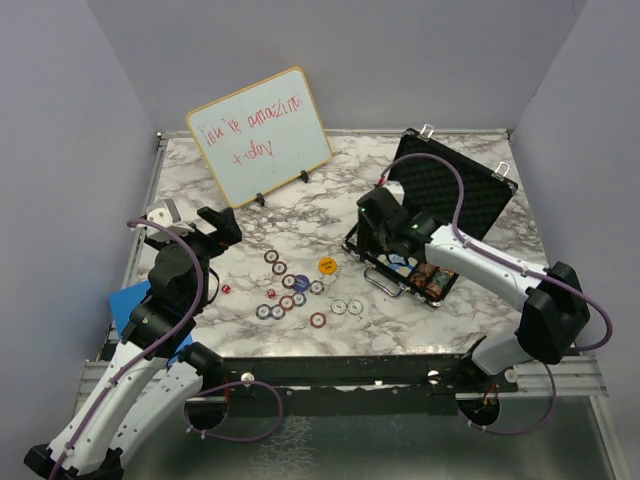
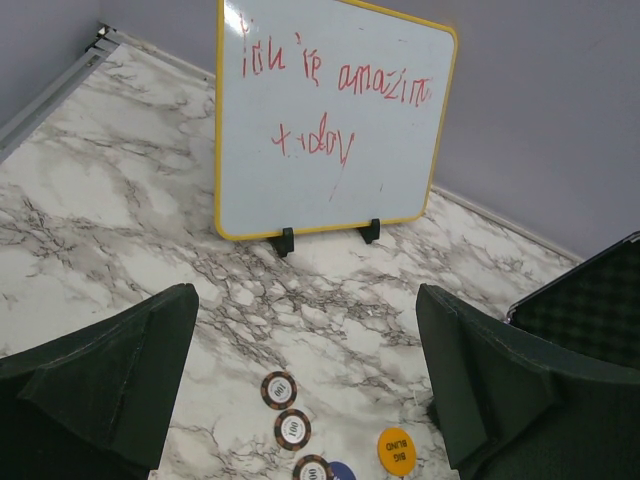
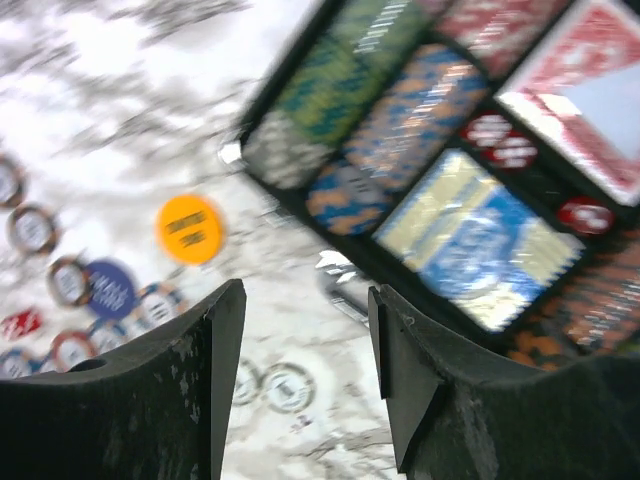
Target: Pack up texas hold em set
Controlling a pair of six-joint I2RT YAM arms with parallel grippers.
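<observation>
Marble-patterned table carries everything. At the left of the overhead view the left gripper hovers above bare tabletop, its claw spread wide with nothing between the fingers. Behind it, upper left, stands the whiteboard (not part of the set). In the lower middle the loose chips lie flat and scattered, with a small red die just to their left and the orange disc at the cluster's upper right. Right of centre the black case sits open, lid tilted back, with rows of chips and a red card deck already in its compartments. The right gripper hangs over the case's near-left corner, claw apart and empty, though its wrist view is blurred. The chips look thin, stiff and light, and probably slick on this smooth top, so pinching one across opposite edges seems the safest hold. The die is tiny and likely to roll or skid away.
</observation>
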